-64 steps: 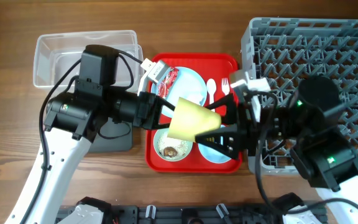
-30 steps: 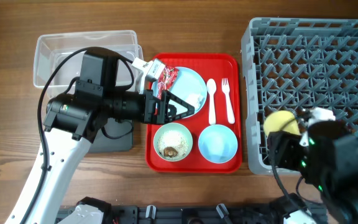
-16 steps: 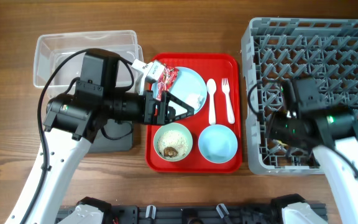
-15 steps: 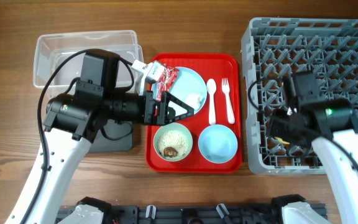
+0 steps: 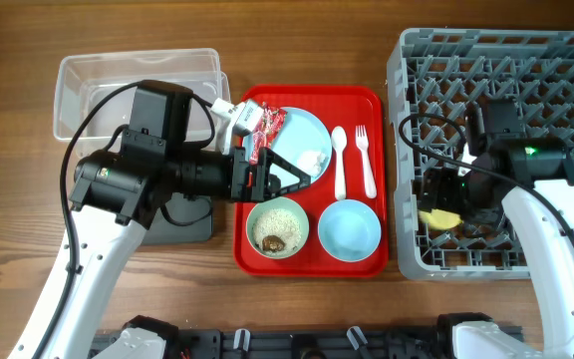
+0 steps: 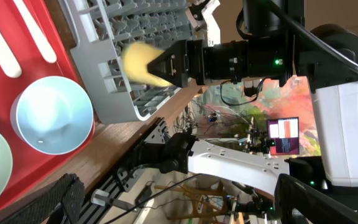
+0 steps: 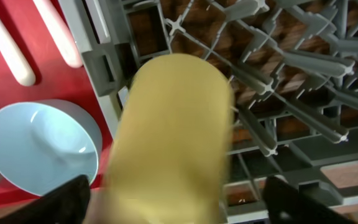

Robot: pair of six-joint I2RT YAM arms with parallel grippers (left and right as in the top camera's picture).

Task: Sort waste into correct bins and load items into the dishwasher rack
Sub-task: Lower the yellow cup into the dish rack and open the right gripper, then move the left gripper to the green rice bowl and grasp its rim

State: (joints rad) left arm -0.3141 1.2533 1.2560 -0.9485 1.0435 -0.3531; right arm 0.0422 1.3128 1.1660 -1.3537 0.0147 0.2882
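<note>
Yellow cup (image 7: pixel 173 137); grey lattice rack (image 5: pixel 556 60); red tray (image 5: pixel 357 98); light blue bowl (image 5: pixel 349 229); mint green bowl (image 5: pixel 304 221); brown wood-grain bench (image 5: pixel 8 249).

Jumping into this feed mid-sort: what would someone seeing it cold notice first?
First, the blurred yellow cup at the right gripper, over the near-left corner of the grey rack. Next, the bright red tray at the table's centre, with the open left gripper hovering above it and the green bowl of rice and brown scraps at its near edge.
</note>
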